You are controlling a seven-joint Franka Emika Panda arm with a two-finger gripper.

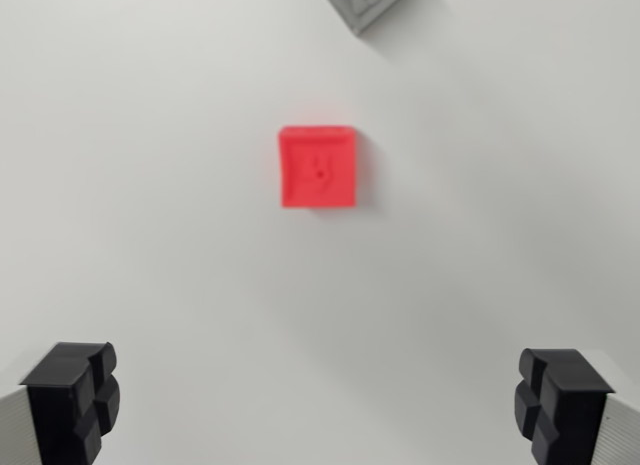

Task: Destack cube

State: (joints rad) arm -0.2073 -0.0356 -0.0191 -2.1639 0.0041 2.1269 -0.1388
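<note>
White tabletop [150,235], red cube [318,167], grey cube [365,3] beyond

White tabletop [150,185], plain, fills whole wrist view.

One red cube [318,166] sits on the white bench [150,235]. One grey block [365,2] shows at the top edge, cut off by the frame so only a corner of it is seen. Two black fingertips [72,400] of the one hand [318,405] stand at the bottom corners.
</note>
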